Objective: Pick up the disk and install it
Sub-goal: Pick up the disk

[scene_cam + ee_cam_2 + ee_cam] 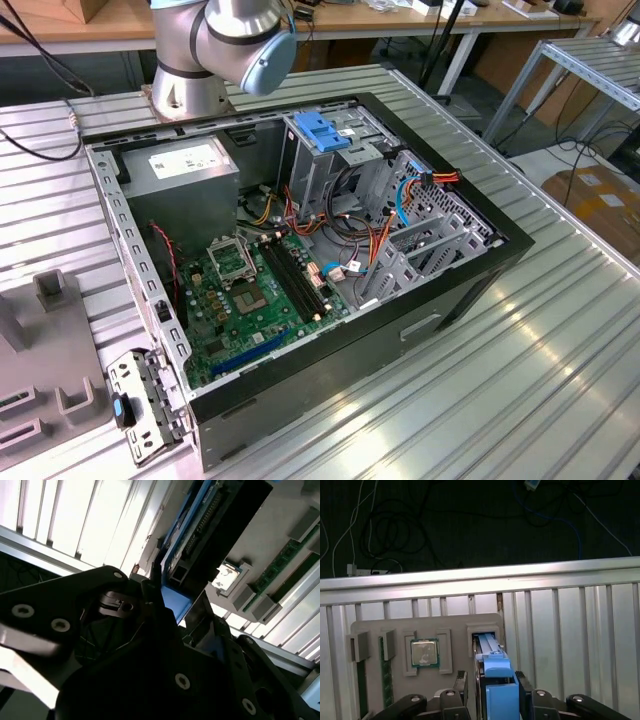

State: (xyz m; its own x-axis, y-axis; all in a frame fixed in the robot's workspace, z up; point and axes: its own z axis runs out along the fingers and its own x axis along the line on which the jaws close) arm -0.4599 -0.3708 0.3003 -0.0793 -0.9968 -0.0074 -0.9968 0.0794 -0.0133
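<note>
In the first wrist view we see one disk [490, 647] standing on edge in a slot of the grey tray [455, 625] on the desk [560, 630]. Its near end is hidden behind the tool [492, 679], which sits astride it, and we cannot tell whether the tool pinches the disk or merely flanks it. The tray also holds one processor chip [424, 653] and two memory sticks [385, 680], both partly out of sight, and the exterior view shows one open computer case [350, 365].
</note>
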